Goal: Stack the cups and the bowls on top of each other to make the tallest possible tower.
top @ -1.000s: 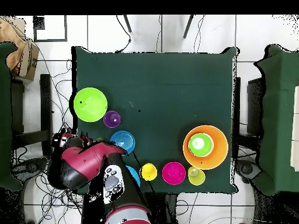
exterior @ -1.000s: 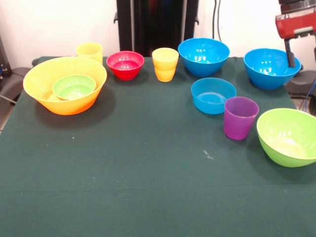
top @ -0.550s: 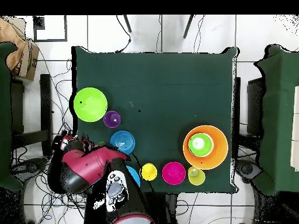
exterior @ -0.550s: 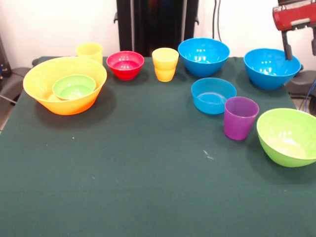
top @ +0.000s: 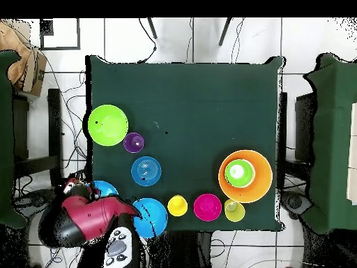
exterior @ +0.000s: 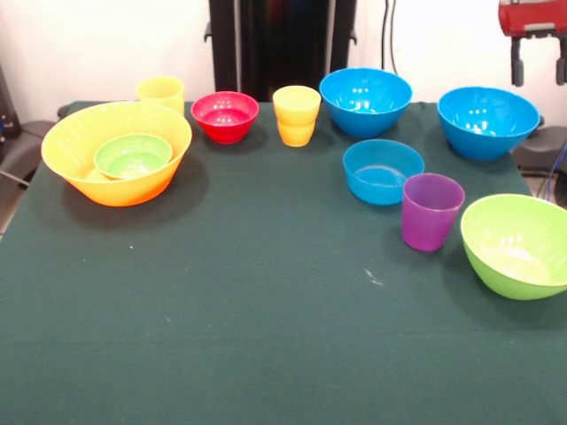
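The tower is the huge orange-yellow bowl (exterior: 124,188) at the left, with a small green bowl (exterior: 133,155) nested inside. It shows in the overhead view as the orange-yellow bowl (top: 263,183) around the green one (top: 238,172). Along the back stand a yellow cup (exterior: 160,91), a small red bowl (exterior: 225,115), another yellow cup (exterior: 296,115) and two large blue bowls (exterior: 365,100) (exterior: 487,121). A shallow blue bowl (exterior: 383,170), the purple cup (exterior: 431,211) and a lime green bowl (exterior: 518,243) sit at the right. My gripper (exterior: 539,69) hangs open and empty, high above the right-hand blue bowl.
In the overhead view the red arm (top: 84,216) lies off the table's corner and partly covers one blue bowl (top: 104,188). The other blue bowl (top: 150,217) shows whole. The green cloth (exterior: 266,301) stretches bare toward the front edge.
The gripper has shifted at the same height near the right-hand blue bowl. In the overhead view the arm has drawn back off the table's corner, uncovering a blue bowl. No bowl or cup has moved.
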Robot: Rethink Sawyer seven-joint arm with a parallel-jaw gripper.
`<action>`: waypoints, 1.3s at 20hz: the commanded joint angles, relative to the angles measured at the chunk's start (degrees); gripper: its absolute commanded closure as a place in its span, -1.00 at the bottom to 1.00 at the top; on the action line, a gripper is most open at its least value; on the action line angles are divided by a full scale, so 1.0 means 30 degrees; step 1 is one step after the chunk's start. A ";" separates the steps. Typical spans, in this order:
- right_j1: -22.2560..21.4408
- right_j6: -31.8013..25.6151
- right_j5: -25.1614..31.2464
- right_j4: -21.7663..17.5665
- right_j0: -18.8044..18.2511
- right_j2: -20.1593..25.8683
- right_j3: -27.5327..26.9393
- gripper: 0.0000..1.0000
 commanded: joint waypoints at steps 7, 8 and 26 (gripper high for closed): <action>0.2213 0.5265 0.0957 0.5135 -0.0005 -0.0107 0.2098 -1.00; 0.2514 0.5142 0.0673 0.5220 -0.0144 0.0011 0.2061 -1.00; 0.6152 0.4229 0.0025 0.8067 0.3041 -0.2590 -0.1218 -1.00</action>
